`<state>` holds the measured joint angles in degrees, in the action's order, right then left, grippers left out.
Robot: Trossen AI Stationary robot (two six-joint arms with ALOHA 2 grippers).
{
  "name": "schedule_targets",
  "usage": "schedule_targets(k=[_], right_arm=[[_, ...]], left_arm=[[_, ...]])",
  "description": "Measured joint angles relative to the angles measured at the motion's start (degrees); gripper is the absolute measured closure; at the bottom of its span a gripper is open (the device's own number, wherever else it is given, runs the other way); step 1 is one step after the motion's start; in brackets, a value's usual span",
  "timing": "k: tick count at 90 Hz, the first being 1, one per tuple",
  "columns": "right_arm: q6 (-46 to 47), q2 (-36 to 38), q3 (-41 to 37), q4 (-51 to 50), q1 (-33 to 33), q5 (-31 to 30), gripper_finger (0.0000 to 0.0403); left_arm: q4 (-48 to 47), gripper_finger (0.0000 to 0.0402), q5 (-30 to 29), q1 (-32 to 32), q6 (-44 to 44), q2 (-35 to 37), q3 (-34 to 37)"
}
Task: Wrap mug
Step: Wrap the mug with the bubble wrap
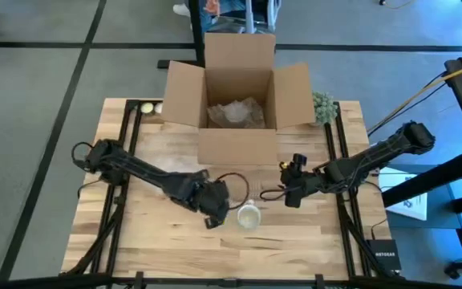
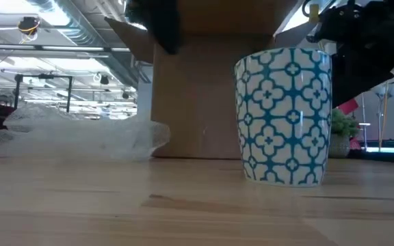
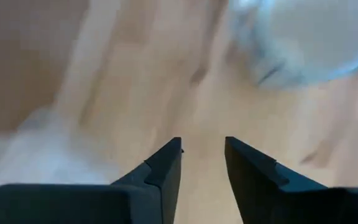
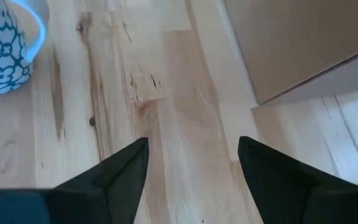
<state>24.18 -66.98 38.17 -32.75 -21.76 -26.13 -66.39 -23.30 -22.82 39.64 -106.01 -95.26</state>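
A white mug (image 1: 249,215) with a blue lattice pattern (image 2: 286,116) stands upright on its base on the wooden table, near the front middle. A crumpled sheet of clear wrap (image 2: 81,137) lies flat on the table to the mug's left, and it shows as a pale blur in the left wrist view (image 3: 36,149). My left gripper (image 1: 220,210) hovers open just left of the mug (image 3: 303,37). My right gripper (image 1: 289,191) hovers open to the mug's right and a little farther back. The mug (image 4: 5,43) sits off to one side of its fingers.
An open cardboard box (image 1: 239,96) with crumpled clear plastic wrap inside stands at the table's far middle, and its wall (image 4: 303,43) is close to my right gripper. A small green plant (image 1: 323,106) and two pale balls (image 1: 147,107) lie beside the box. Bare wood lies in front of the mug.
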Motion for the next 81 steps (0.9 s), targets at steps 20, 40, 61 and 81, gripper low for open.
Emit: schedule_targets(k=[20,40,61,81], right_arm=[[-0.01,0.0,0.0,0.13,0.0,0.0,0.0167],[-0.02,0.0,0.0,0.16,0.0,0.0,0.0167],[-0.02,0.0,0.0,0.61,0.0,-0.01,0.0167],[-0.61,0.0,0.0,2.29,0.0,-0.02,0.0167]], left_arm=[[-8.54,0.0295,-3.65,-3.19,13.79,5.56,10.8],[-1.36,0.0295,-4.37,-3.73,25.58,18.76,29.44],[4.94,0.0295,-5.02,-2.54,32.67,29.77,46.49],[16.31,0.0295,-5.11,-0.33,30.27,32.66,56.53]])
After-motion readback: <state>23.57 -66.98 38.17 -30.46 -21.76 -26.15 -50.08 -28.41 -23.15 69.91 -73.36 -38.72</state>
